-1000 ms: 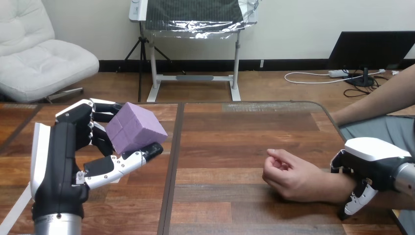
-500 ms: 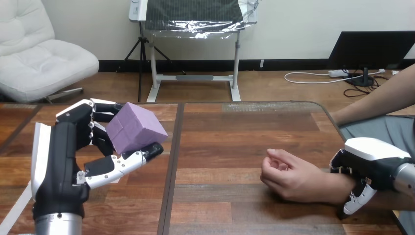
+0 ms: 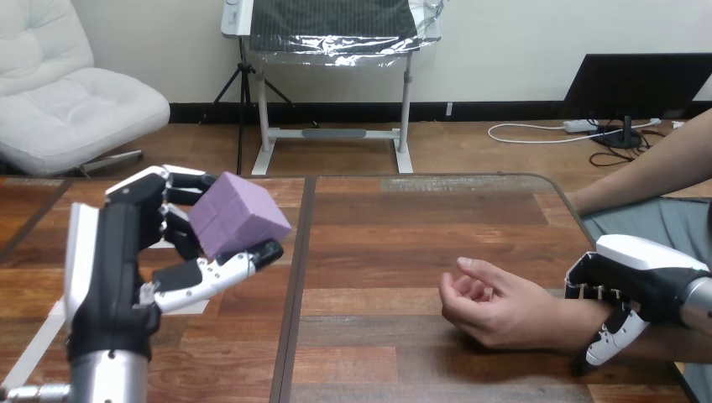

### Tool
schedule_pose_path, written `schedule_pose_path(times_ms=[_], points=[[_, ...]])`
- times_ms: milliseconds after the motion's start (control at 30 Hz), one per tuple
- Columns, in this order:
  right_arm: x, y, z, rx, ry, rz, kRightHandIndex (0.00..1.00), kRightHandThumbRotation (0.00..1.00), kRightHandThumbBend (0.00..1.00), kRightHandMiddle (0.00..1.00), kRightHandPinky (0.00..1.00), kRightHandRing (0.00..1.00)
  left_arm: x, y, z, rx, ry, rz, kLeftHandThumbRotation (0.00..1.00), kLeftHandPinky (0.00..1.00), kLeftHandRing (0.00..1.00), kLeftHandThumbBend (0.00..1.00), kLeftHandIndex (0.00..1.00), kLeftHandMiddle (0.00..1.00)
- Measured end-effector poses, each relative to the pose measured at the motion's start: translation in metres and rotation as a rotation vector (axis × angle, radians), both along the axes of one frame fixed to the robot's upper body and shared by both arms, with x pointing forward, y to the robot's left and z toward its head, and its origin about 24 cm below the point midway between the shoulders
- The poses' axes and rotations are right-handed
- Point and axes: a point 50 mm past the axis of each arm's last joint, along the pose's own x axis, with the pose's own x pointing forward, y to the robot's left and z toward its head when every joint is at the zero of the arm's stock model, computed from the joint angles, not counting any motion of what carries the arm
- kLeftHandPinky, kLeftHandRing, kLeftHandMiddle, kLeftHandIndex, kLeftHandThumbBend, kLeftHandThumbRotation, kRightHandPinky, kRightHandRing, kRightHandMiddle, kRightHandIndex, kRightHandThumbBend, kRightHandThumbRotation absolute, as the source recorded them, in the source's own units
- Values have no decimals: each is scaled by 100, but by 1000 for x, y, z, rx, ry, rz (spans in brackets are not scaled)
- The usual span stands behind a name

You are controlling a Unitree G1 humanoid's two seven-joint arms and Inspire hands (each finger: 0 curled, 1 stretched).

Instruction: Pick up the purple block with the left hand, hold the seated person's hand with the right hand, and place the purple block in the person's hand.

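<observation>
Purple block (image 3: 239, 214) nearer the person's hand (image 3: 495, 309)

A wooden table (image 3: 403, 235) of brown planks filled the foreground, its far right corner rounded. A dark seam (image 3: 294, 277) ran across it from far edge to near edge, left of middle. A white strip (image 3: 32, 353) lay slanted near its lower left.

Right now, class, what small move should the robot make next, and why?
Probably carry the purple block rightward toward the person's hand. The left robot hand grips the block off the table at the left, well apart from that hand, which rests loosely curled on the table while the right robot hand curls over its wrist.
</observation>
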Motion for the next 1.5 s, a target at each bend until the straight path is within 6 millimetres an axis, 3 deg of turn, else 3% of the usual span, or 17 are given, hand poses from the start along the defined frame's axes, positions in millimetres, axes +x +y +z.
schedule_pose_path(times_ms=[600, 633, 1500], points=[[2, 0, 11, 74, -44, 9, 46, 0, 83, 44, 33, 38, 33, 1, -17, -26, 51, -110, 0, 27, 34, 68, 41, 38], [4, 3, 17, 97, -76, 22, 46, 0, 84, 44, 34, 38, 42, 1, -22, -31, 72, -118, 0, 28, 34, 69, 42, 39], [8, 10, 33, 153, -133, 37, 46, 1, 83, 45, 36, 40, 81, -3, -41, 1, 174, -118, 0, 31, 37, 70, 44, 42]])
